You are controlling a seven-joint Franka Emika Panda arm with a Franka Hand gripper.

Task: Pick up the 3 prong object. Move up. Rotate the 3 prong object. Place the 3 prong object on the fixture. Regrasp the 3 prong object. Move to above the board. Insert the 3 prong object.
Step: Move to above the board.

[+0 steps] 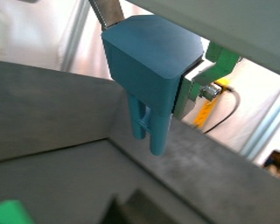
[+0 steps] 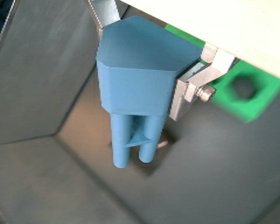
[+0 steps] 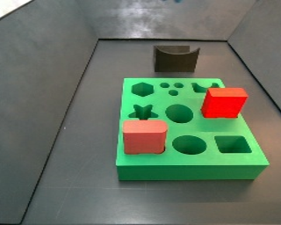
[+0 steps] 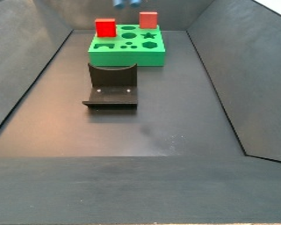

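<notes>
Here the gripper [image 2: 149, 83] fingers [image 2: 192, 86] clamp the blue 3 prong object [image 2: 136, 96], prongs downward.

One gripper [image 2: 140, 83] up off the floor holding one 3 prong object [image 2: 133, 87]; one board [image 3: 190, 158], one fixture [image 3: 175, 59], one red cube [image 3: 225, 102], one salmon-pink block [image 3: 144, 137].
</notes>
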